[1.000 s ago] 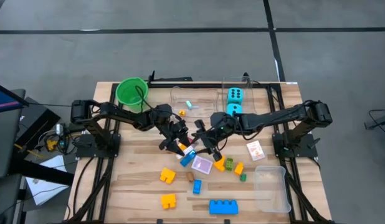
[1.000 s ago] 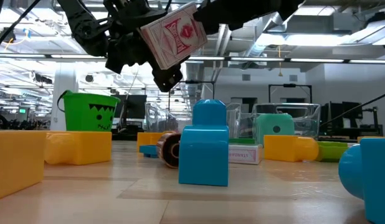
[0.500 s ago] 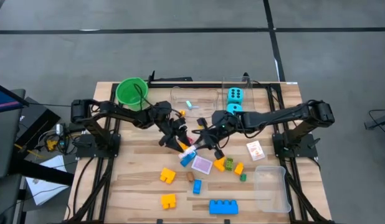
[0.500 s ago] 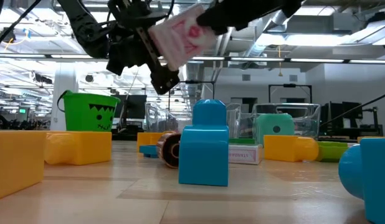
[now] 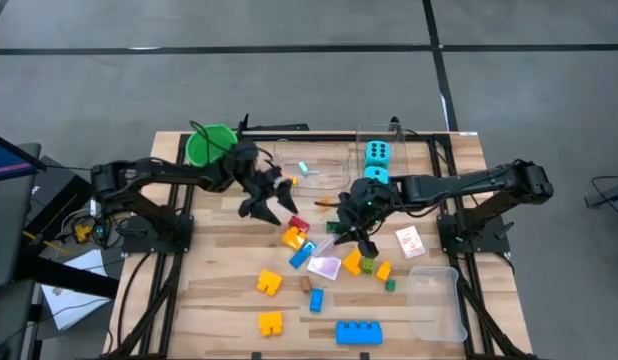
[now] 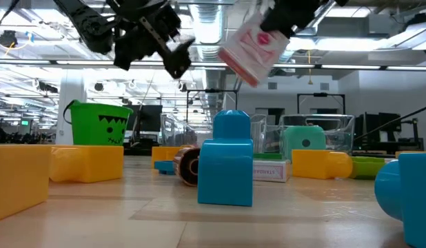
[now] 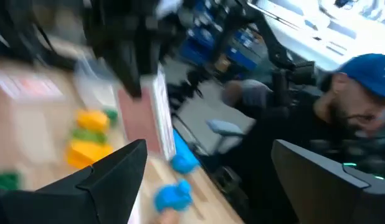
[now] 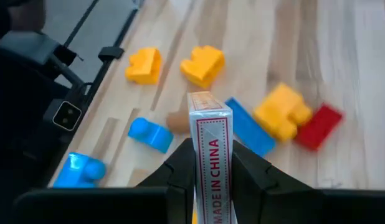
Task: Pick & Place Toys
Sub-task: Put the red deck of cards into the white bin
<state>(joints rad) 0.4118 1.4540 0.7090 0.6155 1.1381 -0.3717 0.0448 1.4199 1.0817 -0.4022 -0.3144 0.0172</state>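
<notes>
My right gripper [image 5: 341,237] is shut on a pink-and-white pack of playing cards [image 6: 253,45], high above the table's middle. The pack's narrow end shows in the right wrist view [image 8: 210,130]. My left gripper [image 5: 268,201] is open and empty in the air to the pack's left, near the green bucket [image 5: 209,146]. Another card pack [image 5: 409,240] and a pink card [image 5: 324,267] pack lie flat on the table. Yellow [image 5: 268,283], blue [image 5: 358,332], red [image 5: 299,225] and orange [image 5: 292,238] blocks lie on the table. Two cyan dice [image 5: 377,153] sit at the far side. My right gripper pinches the card pack's two broad faces [image 8: 211,163] between its two fingers [image 8: 180,171]. The fingers come from above, slanting down. The pack is lifted clear of the table and hangs tilted below the fingers [image 6: 258,52].
A clear tub [image 5: 435,300] stands at the near right and another [image 5: 314,160] at the far middle. Several blocks lie under and in front of the right gripper. A person in a blue cap [image 7: 361,68] shows beyond the table.
Both grippers were at the card pack a second ago. My left gripper has come away from it and drawn back toward the table's far left, near the bucket. My right gripper has carried the pack toward the table's right, and the pack has tipped over.
</notes>
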